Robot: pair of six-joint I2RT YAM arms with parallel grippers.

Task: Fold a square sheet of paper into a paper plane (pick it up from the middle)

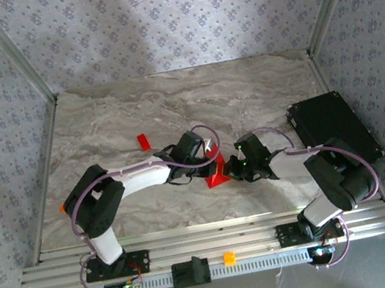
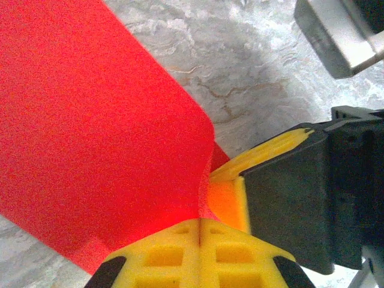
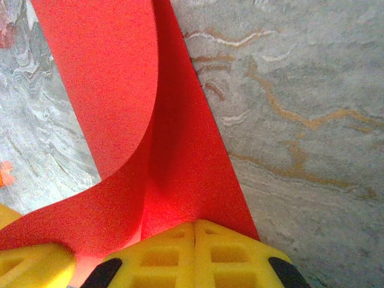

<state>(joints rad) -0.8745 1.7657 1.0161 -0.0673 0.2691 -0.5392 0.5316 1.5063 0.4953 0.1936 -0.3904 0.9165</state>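
Both arms meet over the middle of the marbled surface (image 1: 170, 103), sharing one red sheet of paper (image 2: 102, 132). The left fingers (image 2: 162, 255) are pressed together on an edge of the sheet, which fans up and away from their tips. The right fingers (image 3: 168, 258) are likewise pinched shut on the paper, just beside the left pair; one yellow pad of the right arm touches the sheet close to the left fingertips.

Ahead of the right fingers the paper curls over itself in a soft bend, with one flap arching above another and no flat, pressed crease to be seen. The sheet seems lifted and a fold seems under way, but no pointed dart with a centre crease shows yet, so most of the folding looks left to do.

A small red block (image 1: 143, 141) lies beyond the left fingers, and a black box (image 1: 331, 127) sits off to the right arm's side.
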